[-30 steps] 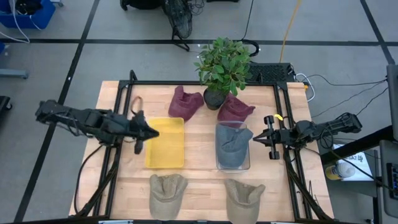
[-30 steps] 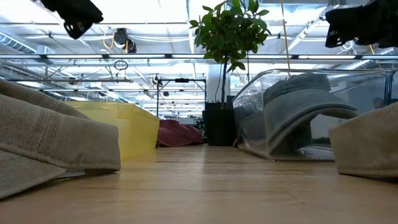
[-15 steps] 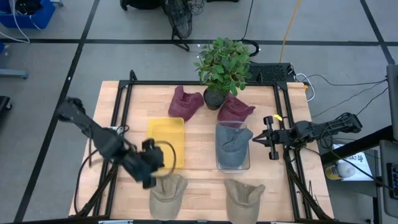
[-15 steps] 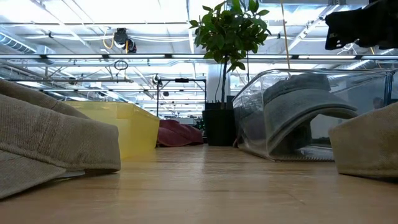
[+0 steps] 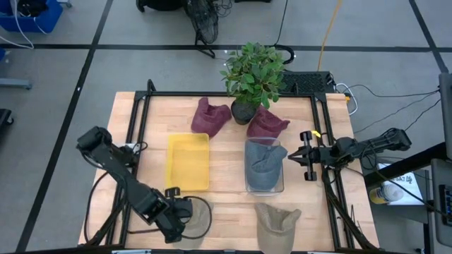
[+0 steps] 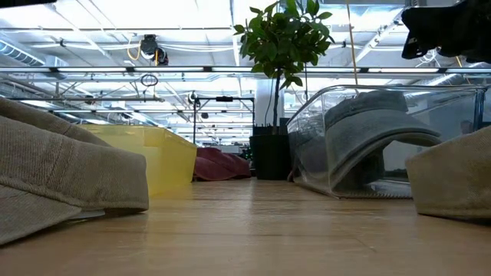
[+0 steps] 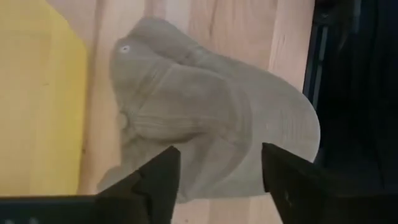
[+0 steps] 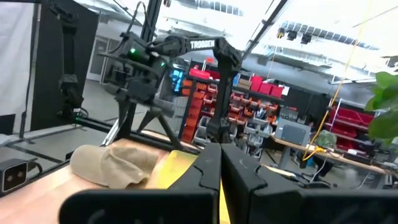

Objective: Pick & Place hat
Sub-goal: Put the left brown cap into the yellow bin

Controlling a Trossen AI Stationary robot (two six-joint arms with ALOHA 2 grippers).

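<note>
A tan hat (image 5: 203, 216) lies crown up on the table near its front edge, left of centre; the left wrist view also shows this hat (image 7: 205, 130). My left gripper (image 5: 182, 216) hangs over it, open, its fingers (image 7: 158, 182) apart above the hat's brim side without touching it. A second tan hat (image 5: 277, 223) lies to its right. A grey hat (image 5: 264, 164) sits inside a clear bin (image 5: 248, 185). Two maroon hats (image 5: 210, 116) (image 5: 268, 124) lie at the back. My right gripper (image 5: 304, 156) waits shut at the right edge.
A yellow tray (image 5: 188, 161) stands just beyond the left tan hat. A potted plant (image 5: 252, 76) is at the back centre, between the maroon hats. Black frame rails (image 5: 136, 141) run along the table's sides. Bare wood shows between the two tan hats.
My left gripper has swung from the yellow tray's left side toward the table's near edge and is still moving over the left tan hat. The hats and my right arm have stayed where they were.
</note>
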